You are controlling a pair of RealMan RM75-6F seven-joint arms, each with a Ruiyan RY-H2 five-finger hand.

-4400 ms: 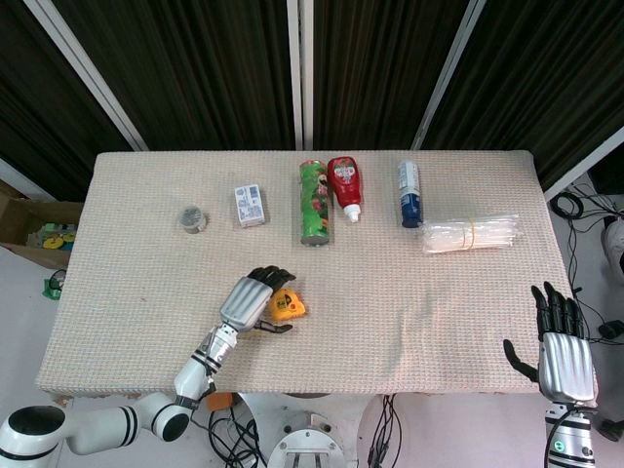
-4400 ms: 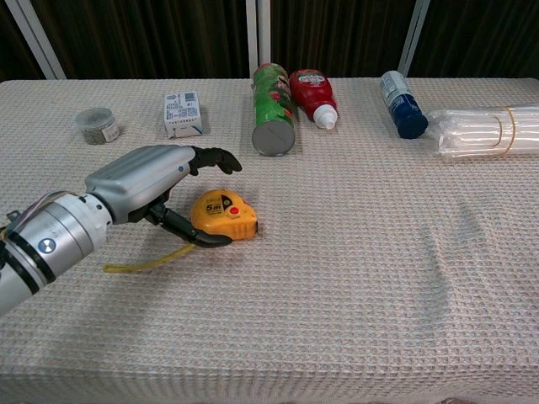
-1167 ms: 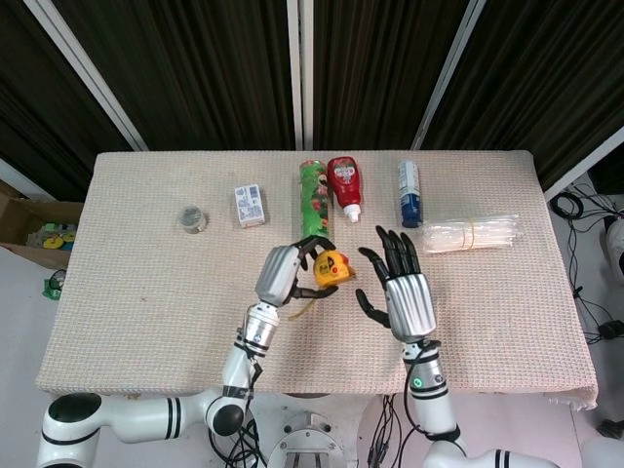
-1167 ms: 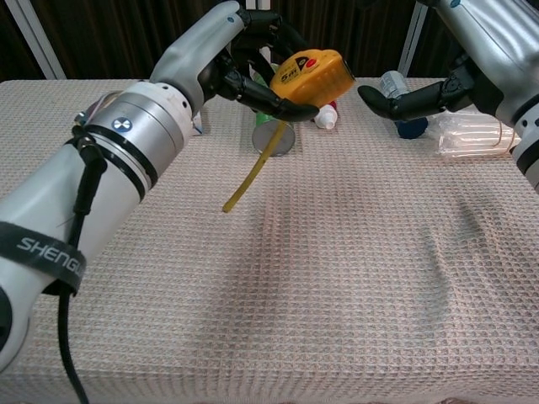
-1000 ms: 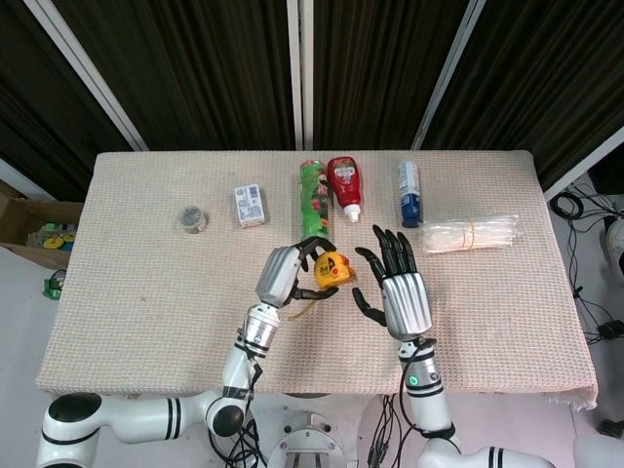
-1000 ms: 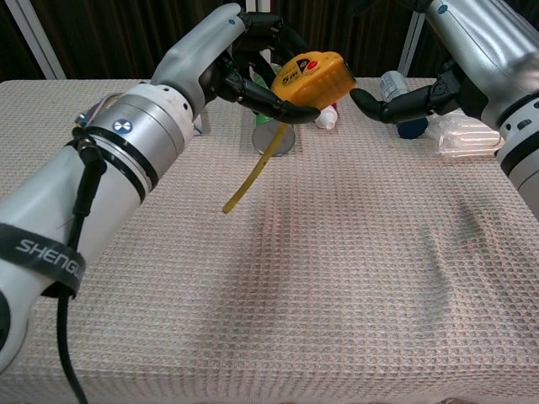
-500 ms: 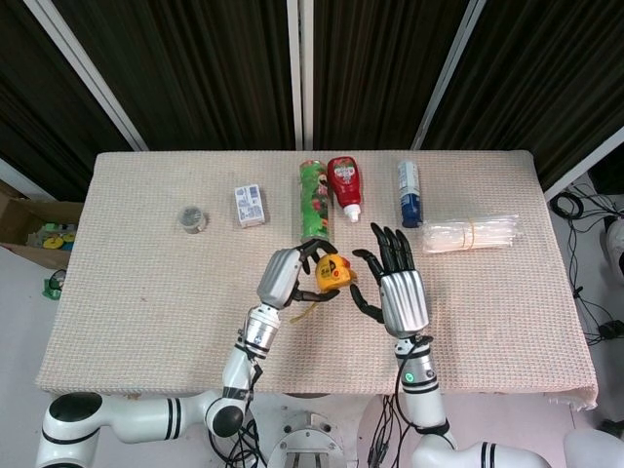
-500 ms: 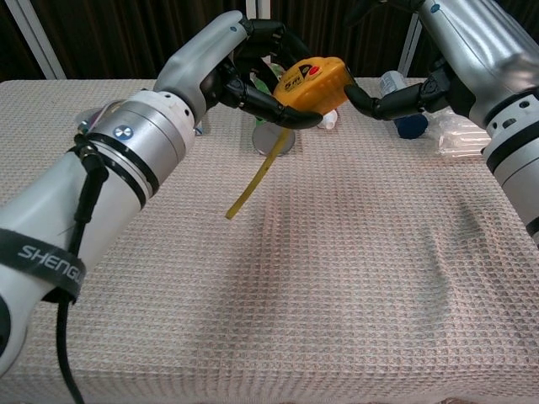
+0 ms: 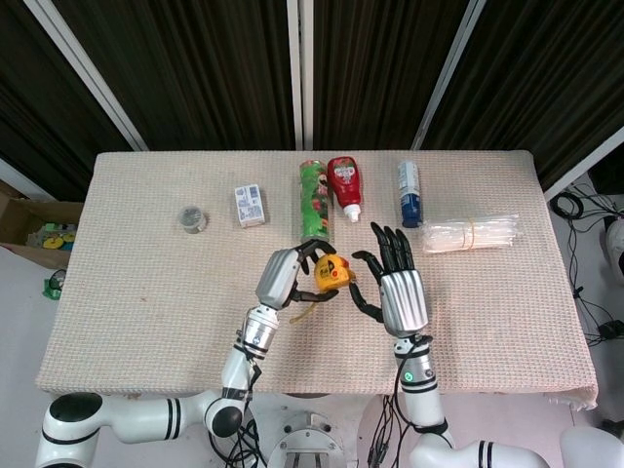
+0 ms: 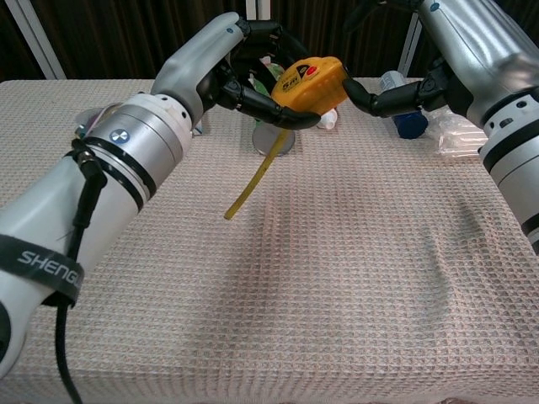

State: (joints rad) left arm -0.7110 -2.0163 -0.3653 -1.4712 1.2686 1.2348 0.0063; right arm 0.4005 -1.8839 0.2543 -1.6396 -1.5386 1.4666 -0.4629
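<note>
My left hand (image 9: 286, 274) (image 10: 227, 63) holds a yellow tape measure (image 9: 330, 272) (image 10: 308, 84) up above the middle of the table, its black fingers curled around the case. A short length of yellow tape (image 10: 255, 179) hangs down from it. My right hand (image 9: 396, 285) (image 10: 438, 59) is raised beside it with fingers spread; its thumb reaches the tape measure's right side, seemingly touching the case.
Along the far edge of the beige cloth-covered table (image 9: 146, 292) lie a small grey tin (image 9: 192, 218), a white box (image 9: 250, 206), a green can (image 9: 314, 199), a red bottle (image 9: 344, 184), a blue-and-white bottle (image 9: 409, 193) and a bundle of clear straws (image 9: 472, 233).
Over the last seconds my left hand lifted the tape measure from the table to mid-air. My right hand came up from the table's edge and closed in until its thumb reached the case.
</note>
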